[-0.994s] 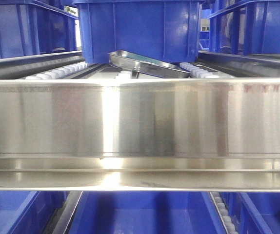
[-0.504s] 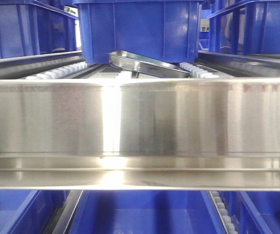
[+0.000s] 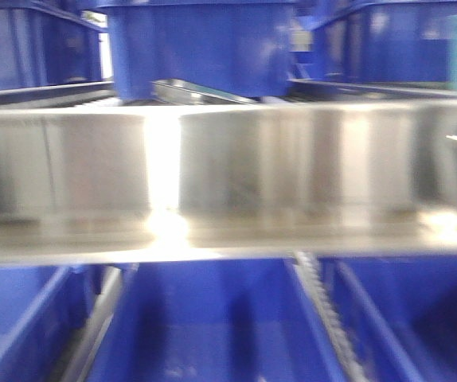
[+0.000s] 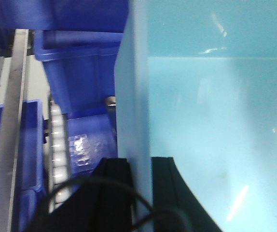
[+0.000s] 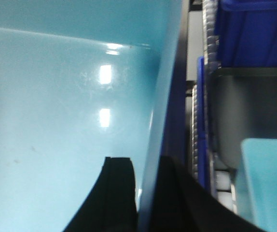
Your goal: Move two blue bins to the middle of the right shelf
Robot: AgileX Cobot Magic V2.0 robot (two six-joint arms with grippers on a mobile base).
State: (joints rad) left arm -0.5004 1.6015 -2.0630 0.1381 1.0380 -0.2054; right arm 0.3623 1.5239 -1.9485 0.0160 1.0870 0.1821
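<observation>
Closely, glossy pale-blue bin point(image 4: 215, 121), left fingers point(image 4: 113, 193) and right fingers point(image 5: 119, 193) clamping its walls.

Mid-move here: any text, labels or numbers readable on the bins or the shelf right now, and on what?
No text can be read in any view.
On the steel rail: the front view is motion-blurred, so no marking can be made out.
On the blue bins: no labels visible.
On the pale bin: walls are plain in both wrist views.
</observation>
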